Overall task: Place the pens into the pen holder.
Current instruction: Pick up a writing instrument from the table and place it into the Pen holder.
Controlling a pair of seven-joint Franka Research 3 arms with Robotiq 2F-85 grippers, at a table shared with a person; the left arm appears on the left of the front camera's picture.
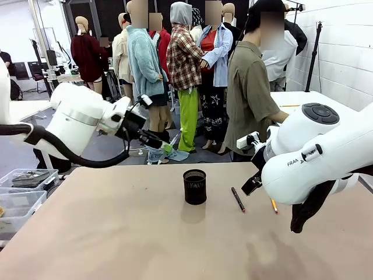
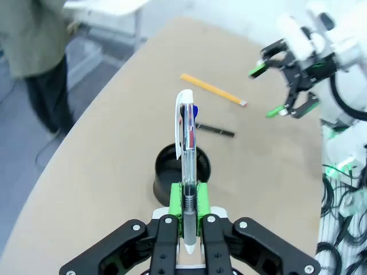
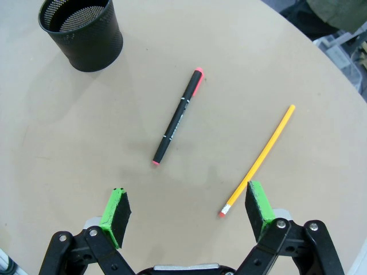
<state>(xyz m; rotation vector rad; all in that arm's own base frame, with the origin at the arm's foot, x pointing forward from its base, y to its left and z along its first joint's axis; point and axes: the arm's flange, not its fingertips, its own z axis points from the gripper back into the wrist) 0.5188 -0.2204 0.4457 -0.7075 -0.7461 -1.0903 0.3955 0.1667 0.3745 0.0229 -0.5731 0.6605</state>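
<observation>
Silver-white pen [image 2: 186, 146] is clamped between the pads of the left gripper [image 2: 184, 200] and held in the air, up and to the left of the black mesh pen holder [image 1: 194, 186]. Right gripper [image 3: 186, 203] is held over the table [image 1: 116, 233], jaws spread wide, nothing gripped. Black pen [image 3: 178, 117] and yellow pencil [image 3: 261, 160] are laid flat on the table, apart from each other, right of the holder.

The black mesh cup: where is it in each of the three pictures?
Front view: pen holder mid-table, left of the black pen.
Left wrist view: pen holder lower centre, black pen beyond.
Right wrist view: pen holder top left, black pen centre.
Shared landmark: the black pen.
</observation>
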